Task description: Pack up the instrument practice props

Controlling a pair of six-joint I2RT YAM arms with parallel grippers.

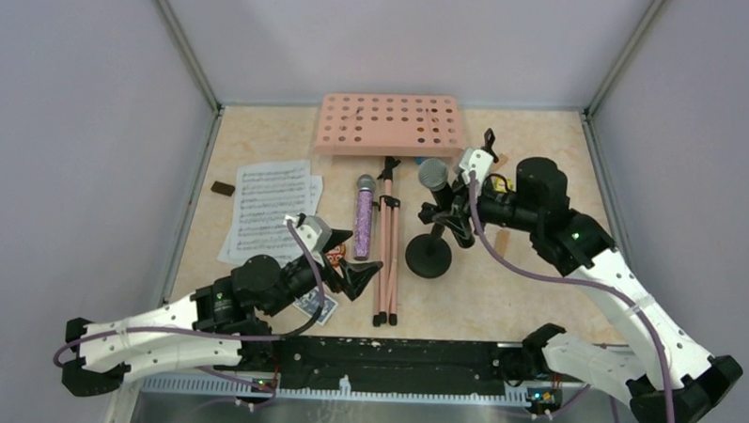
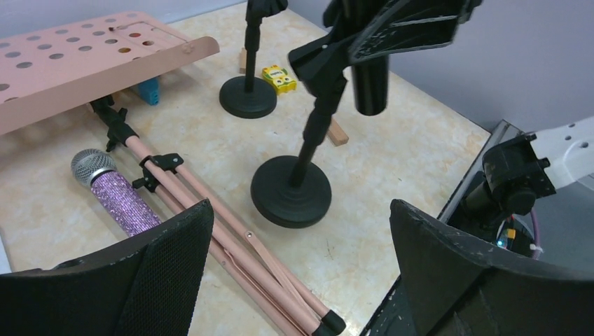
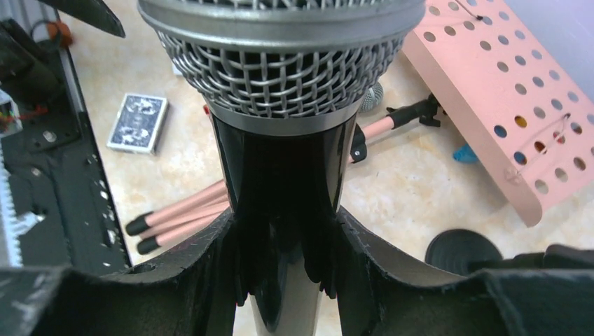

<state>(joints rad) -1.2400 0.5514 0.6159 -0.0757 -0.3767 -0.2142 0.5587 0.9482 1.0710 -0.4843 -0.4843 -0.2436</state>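
Surface: a beige stone-patterned table, boxed in by grey walls.

Top view, props: the music rack lies flat at the far edge. Its tripod legs are folded together and run toward my bases. The sheet-music pages lie to their left, and the purple-glitter microphone lies just beside the legs.

Top view, arms: my left gripper hovers near the foot of the legs, beside a card pack. My right gripper is at the black microphone, above the near mic holder.

Left wrist view: my jaws are spread wide with nothing between them. Beyond them the near mic holder stands upright. The far mic holder stands behind it, with a yellow toy just beside its base. The black microphone's handle hangs by the near holder's clip; I cannot tell whether they touch.

Right wrist view: my jaws pinch the black microphone's handle just under its grey mesh head.

Handling: I judge the microphone stiff, with a smooth tapered handle that could slip, so gripping under the flare suits it. The mesh may dent. The holders look bottom-heavy and are best taken by the stem. The pages are limp and hard to pinch while lying flat. The rack is stiff and broad, so its edge or legs are the place to grip.

Containers: no view shows one.
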